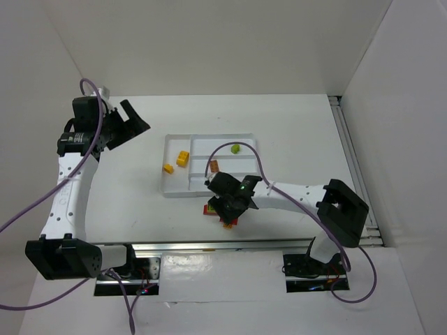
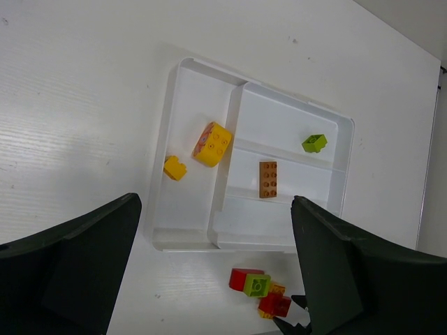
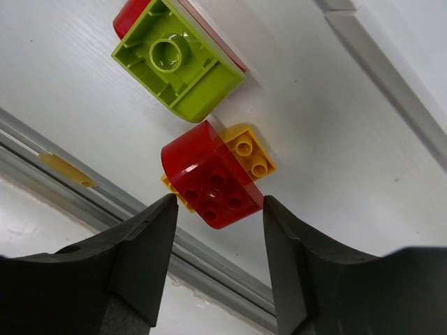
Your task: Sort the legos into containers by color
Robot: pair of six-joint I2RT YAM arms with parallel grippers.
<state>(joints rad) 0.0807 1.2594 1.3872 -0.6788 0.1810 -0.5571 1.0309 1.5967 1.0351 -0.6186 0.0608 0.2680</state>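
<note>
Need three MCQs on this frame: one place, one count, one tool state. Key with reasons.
1. Where does the brownish orange plastic brick lie relative to the translucent white plastic tray? A its tall section; B its middle narrow section; C outside it.
2. How many yellow plastic bricks lie in the tall section? A four; B none; C two.
3. The right tool is: A open, straddling the red plastic brick; B shut on the tray wall; C shut on nothing.
Key: 1 B, low walls flank it; 2 C, one large, one small; 3 A, fingers stand apart beside the brick.
</note>
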